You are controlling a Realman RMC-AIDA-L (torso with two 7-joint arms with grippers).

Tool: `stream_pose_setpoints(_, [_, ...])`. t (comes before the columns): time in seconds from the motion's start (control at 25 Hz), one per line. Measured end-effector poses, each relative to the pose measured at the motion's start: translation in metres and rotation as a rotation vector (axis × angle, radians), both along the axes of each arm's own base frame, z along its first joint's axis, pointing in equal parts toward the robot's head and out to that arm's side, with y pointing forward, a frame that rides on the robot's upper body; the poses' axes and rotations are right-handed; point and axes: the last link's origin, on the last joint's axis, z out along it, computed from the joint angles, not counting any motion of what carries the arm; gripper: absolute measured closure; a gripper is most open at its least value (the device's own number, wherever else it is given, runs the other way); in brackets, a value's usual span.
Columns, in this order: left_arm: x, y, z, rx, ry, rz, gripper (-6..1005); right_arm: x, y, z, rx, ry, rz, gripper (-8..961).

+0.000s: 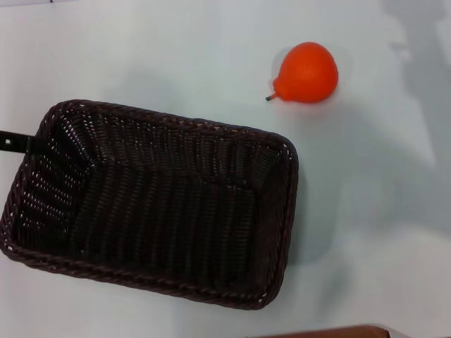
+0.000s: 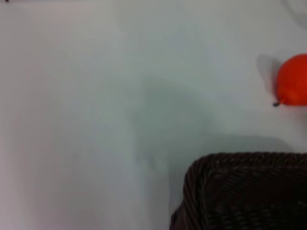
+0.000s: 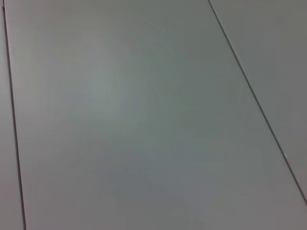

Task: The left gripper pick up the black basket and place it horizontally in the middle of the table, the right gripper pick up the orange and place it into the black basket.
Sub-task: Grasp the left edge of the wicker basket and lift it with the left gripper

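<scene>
The black basket [image 1: 176,121] lies on the table [image 1: 373,239] at the left and middle of the head view, open side up and empty, its long side running across and slightly tilted. One corner of it shows in the left wrist view [image 2: 240,191]. The left gripper [image 1: 13,141] shows only as a thin black bar at the basket's left rim, not touching it. The orange-red pear rests on the table beyond the basket's far right corner, apart from it, stem pointing left. It also shows in the left wrist view [image 2: 292,80]. The right gripper is out of view.
A grey shadow [image 1: 423,42] falls on the table at the far right. A brown edge [image 1: 331,332] shows at the bottom of the head view. The right wrist view shows only a plain pale surface with thin dark lines [image 3: 249,91].
</scene>
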Motion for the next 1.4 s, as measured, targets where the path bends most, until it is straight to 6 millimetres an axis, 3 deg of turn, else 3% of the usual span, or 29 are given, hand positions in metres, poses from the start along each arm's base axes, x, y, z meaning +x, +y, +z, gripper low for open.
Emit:
stream_pose_setpoints(0.56, [-0.004,0.006,-0.027,-0.067,0.04,0.019,219,0.001,0.002,-0.001,-0.012,0.005,-0.014,195])
stream_pose_setpoints(1.04, [-0.016,0.01,-0.042,-0.108,0.092,0.057,287,0.003,0.002,-0.001,-0.009,0.008,-0.022,195])
stream_pose_setpoints(1.4, [-0.016,0.01,-0.041,-0.103,0.087,0.072,463,0.004,0.003,-0.001,-0.014,0.01,-0.029,195])
